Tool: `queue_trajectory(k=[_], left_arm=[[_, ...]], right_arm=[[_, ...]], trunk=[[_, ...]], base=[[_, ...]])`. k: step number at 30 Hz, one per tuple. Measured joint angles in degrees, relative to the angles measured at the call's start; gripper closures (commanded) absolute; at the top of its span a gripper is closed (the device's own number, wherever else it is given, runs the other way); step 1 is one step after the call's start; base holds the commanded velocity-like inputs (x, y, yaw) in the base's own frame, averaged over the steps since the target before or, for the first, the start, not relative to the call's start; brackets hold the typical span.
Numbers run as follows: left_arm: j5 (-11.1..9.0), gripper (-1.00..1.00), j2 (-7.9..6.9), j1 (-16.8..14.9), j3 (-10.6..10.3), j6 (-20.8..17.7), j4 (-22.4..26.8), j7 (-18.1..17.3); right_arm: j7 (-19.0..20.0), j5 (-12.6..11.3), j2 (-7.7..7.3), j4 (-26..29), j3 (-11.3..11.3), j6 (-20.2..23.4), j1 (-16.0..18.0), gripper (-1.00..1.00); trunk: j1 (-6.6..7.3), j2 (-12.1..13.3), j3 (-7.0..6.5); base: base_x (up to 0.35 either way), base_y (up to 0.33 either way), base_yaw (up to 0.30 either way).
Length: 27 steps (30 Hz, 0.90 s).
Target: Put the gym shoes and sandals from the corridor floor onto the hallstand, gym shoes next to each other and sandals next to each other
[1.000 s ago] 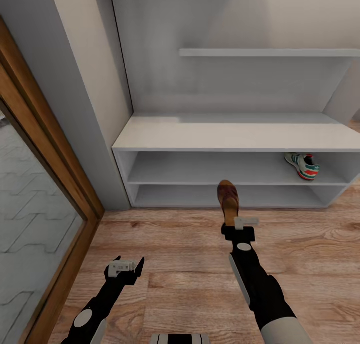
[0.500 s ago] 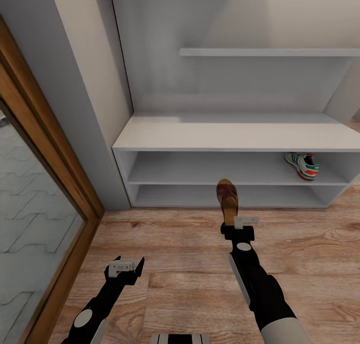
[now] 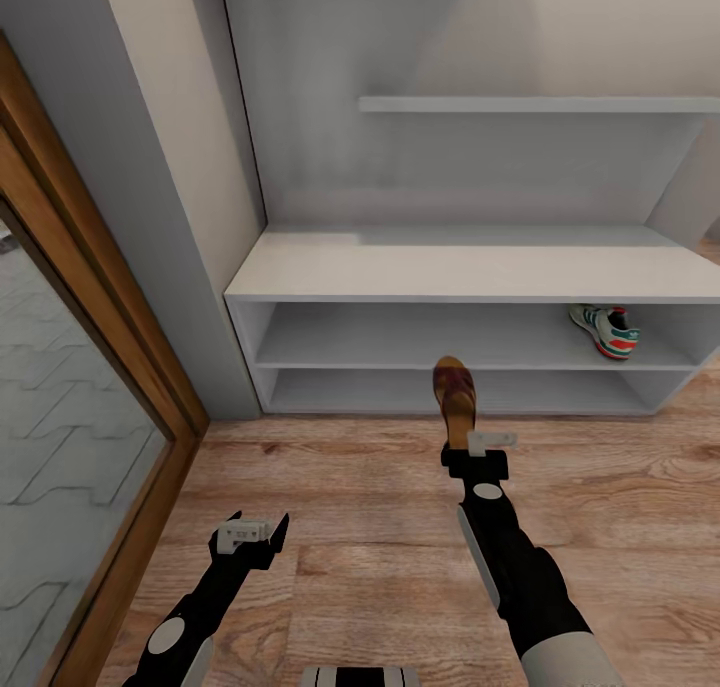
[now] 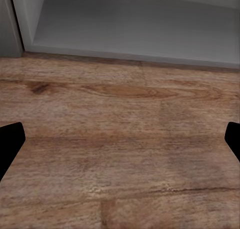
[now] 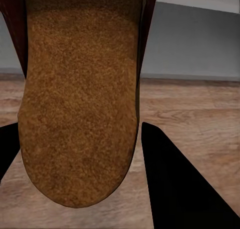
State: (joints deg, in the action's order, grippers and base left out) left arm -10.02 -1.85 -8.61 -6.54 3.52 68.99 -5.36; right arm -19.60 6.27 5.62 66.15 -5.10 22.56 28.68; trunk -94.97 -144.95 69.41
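My right gripper (image 3: 478, 445) is shut on the heel of a maroon-brown sandal (image 3: 455, 395), held above the corridor floor (image 3: 350, 487) with its toe pointing at the hallstand (image 3: 470, 267). Its tan footbed (image 5: 80, 99) sits between the dark fingers (image 5: 170, 179) in the right wrist view. One gym shoe (image 3: 606, 329) lies on the hallstand's upper open shelf at the right. My left gripper (image 3: 252, 532) hovers open and empty over the floor at the lower left. Its fingertips (image 4: 10, 144) show at the edges of the left wrist view, above bare planks.
A wood-framed glass door (image 3: 70, 407) runs along the left side. A grey wall pillar (image 3: 170, 217) stands beside the hallstand's left end. A floating shelf (image 3: 530, 104) hangs on the back panel. The hallstand's lower shelf (image 3: 450, 392) lies just ahead of the sandal.
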Motion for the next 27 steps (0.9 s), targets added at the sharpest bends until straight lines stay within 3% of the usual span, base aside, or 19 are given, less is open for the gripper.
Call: queue_trajectory(k=[27], left_arm=[[0.09, -1.0, 0.0, 0.0, -0.04, 0.0, 0.08, 0.0]], right_arm=[[-0.01, 0.03, 1.55, 0.54, 0.18, 1.68, 2.13, 1.0]], trunk=[[0.0, 0.0, 0.0]], base=[[0.0, 0.0, 0.0]])
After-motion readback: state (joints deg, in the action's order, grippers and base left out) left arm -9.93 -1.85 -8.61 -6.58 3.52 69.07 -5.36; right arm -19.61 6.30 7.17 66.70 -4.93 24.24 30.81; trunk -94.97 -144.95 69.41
